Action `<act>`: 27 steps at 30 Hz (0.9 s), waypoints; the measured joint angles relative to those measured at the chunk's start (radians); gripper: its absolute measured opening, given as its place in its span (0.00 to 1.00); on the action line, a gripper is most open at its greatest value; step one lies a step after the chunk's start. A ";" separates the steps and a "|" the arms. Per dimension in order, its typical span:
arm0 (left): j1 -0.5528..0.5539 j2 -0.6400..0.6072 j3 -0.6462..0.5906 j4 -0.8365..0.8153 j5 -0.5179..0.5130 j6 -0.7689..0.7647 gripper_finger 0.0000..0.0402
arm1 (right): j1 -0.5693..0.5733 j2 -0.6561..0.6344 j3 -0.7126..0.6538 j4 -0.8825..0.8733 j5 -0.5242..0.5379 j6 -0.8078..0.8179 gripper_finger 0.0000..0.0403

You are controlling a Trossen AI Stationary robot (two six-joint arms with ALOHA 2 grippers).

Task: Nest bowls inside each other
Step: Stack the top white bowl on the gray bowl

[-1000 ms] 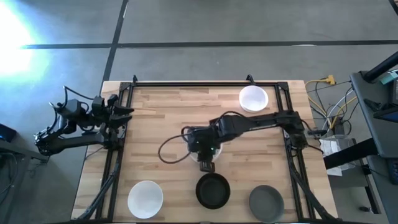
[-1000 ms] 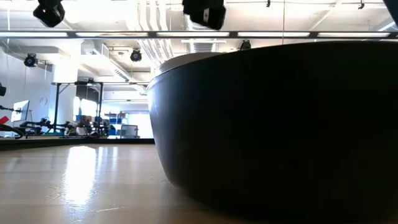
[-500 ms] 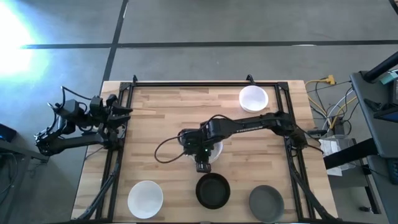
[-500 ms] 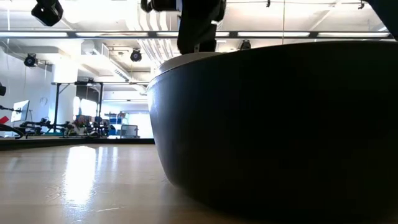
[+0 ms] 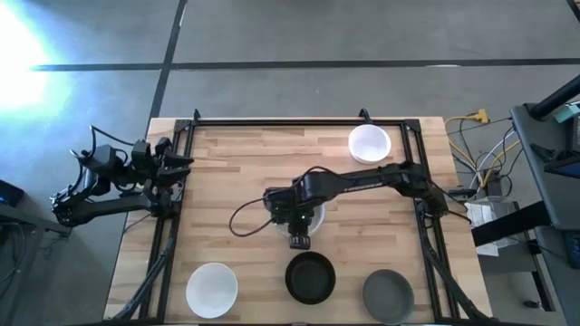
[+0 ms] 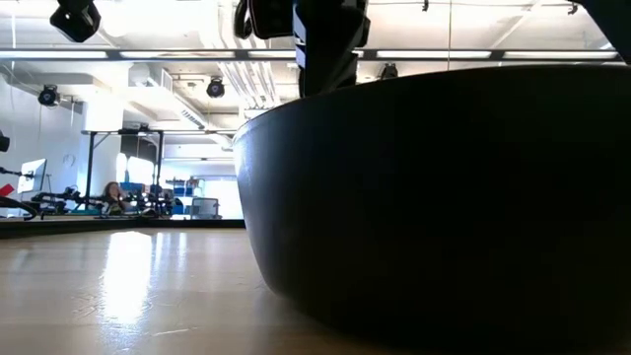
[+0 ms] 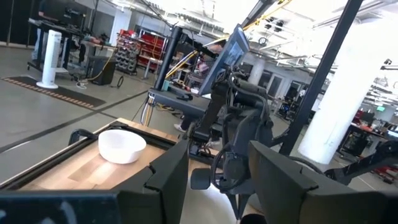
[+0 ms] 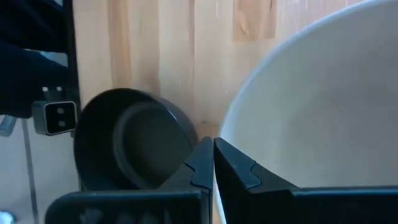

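Note:
My right gripper (image 5: 297, 240) (image 8: 213, 163) is over the near rim of a white bowl (image 5: 314, 215) (image 8: 323, 106) in the middle of the table, shut on nothing. A black bowl (image 5: 310, 276) (image 8: 134, 146) stands on its base just nearer, and it fills the low view (image 6: 444, 197), with the right gripper (image 6: 330, 49) behind it. A dark grey bowl (image 5: 388, 294) and another white bowl (image 5: 211, 288) stand near the near edge. One more white bowl (image 5: 370, 143) (image 7: 121, 144) sits near the far right. My left gripper (image 5: 178, 163) (image 7: 217, 180) waits open at the left edge. My right gripper holds nothing, its fingers closed together above the white bowl's near rim (image 8: 219, 134). The fingers come from above, pointing down. The bowl is on the table.
A black frame (image 5: 299, 120) runs around the wooden table top. Cables and a box (image 5: 485, 195) lie beyond the right edge. Bare wood (image 5: 236, 163) lies between the left arm and the middle bowl.
My right gripper has come down toward the white bowl's near rim. In the low view it dropped from the top edge to just behind the black bowl. It also shifted slightly toward the table's left, then back. The bowls near the near edge have stayed put.

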 joint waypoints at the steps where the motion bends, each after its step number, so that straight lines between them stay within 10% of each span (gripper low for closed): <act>1: 0.000 0.000 0.000 0.000 0.000 0.000 0.38 | 0.000 -0.004 0.000 0.005 0.000 0.001 0.02; 11: 0.000 0.000 0.000 0.001 -0.001 -0.001 0.38 | -0.043 -0.109 0.000 0.009 0.335 0.059 0.02; 27: 0.000 -0.001 0.002 0.001 0.009 -0.052 0.38 | -0.234 -0.101 -0.127 0.068 0.364 0.103 0.02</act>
